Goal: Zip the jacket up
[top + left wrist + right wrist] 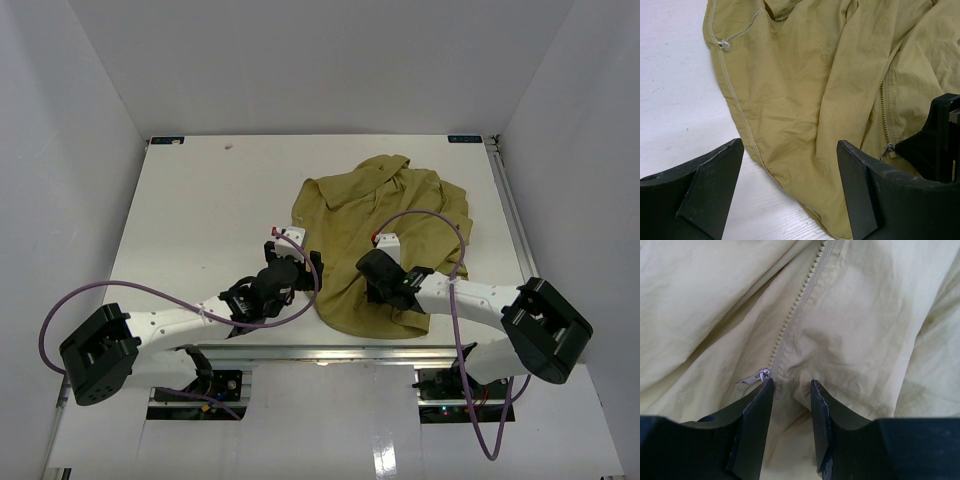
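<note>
**Jacket right of centre on white table**

White table (200, 220), white walls on 3 sides. Jacket (385, 235) lies crumpled between my 2 arms. Purple cables (120, 285) loop off both arms. Left gripper (788, 150) gapes wide over the jacket's left hem. Right gripper (791, 385) sits narrow astride the zipper (795, 315) foot, with the pull (754, 377) just beside it. Can't tell if it grips fabric.

The white tabletop (670, 100) spreads out to the left of the left end effector (790, 145), and its surface is faintly grained. Well beyond that end effector, towards the back edge, a small dark smudge (229, 147) marks the tabletop. A black left bracket (166, 140) sits at the far back-left corner. A black right bracket (464, 138) sits beyond the right end effector (790, 385). Plain white walls (70, 150) enclose the back and both sides. A silver rail (300, 352) runs behind both end effectors along the near edge. A pale side strip (506, 200) borders the tabletop to the right.
</note>
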Motion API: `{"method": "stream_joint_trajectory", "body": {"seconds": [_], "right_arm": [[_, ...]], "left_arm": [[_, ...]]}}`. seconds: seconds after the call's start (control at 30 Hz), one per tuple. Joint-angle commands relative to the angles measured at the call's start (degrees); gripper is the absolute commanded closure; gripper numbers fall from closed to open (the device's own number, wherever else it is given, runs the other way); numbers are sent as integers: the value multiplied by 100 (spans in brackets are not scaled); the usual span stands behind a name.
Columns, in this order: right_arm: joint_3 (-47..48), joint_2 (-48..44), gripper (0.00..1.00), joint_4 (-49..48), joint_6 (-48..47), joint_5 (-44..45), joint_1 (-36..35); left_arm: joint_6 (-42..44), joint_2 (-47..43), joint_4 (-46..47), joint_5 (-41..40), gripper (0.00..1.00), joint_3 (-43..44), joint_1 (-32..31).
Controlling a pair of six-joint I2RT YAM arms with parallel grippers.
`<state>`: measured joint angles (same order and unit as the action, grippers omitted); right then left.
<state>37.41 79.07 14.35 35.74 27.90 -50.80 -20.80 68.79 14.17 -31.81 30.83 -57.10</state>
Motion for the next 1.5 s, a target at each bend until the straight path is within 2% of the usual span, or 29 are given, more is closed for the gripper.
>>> {"method": "stream_joint_trajectory", "body": {"seconds": [0.0,0.33,0.73,0.8,0.9,0.97,1.1,1.3,1.47], "right_arm": [[83,47,59,-231,21,66,61],[-163,-102,70,-483,-84,-95,79],[-148,114,69,-545,-83,-242,120],[-162,132,74,-610,-138,-289,116],[-164,161,88,-618,-196,-295,114],[-164,151,92,-627,-208,-242,114],[-106,-18,92,-627,-412,-206,116],[169,-551,92,-769,-1389,-143,132],[-17,-1148,92,-1159,-1581,-550,186]], "left_arm": [[32,-77,33,17,14,11,15],[35,-33,24,17,14,28,15],[32,2,-20,-9,14,64,15],[32,2,-27,-2,14,71,15],[32,3,-38,0,14,72,15],[32,11,-46,0,14,81,15],[41,11,-88,5,14,92,15],[4,-22,-36,241,14,48,15],[-102,-217,197,711,14,-115,19]]}}
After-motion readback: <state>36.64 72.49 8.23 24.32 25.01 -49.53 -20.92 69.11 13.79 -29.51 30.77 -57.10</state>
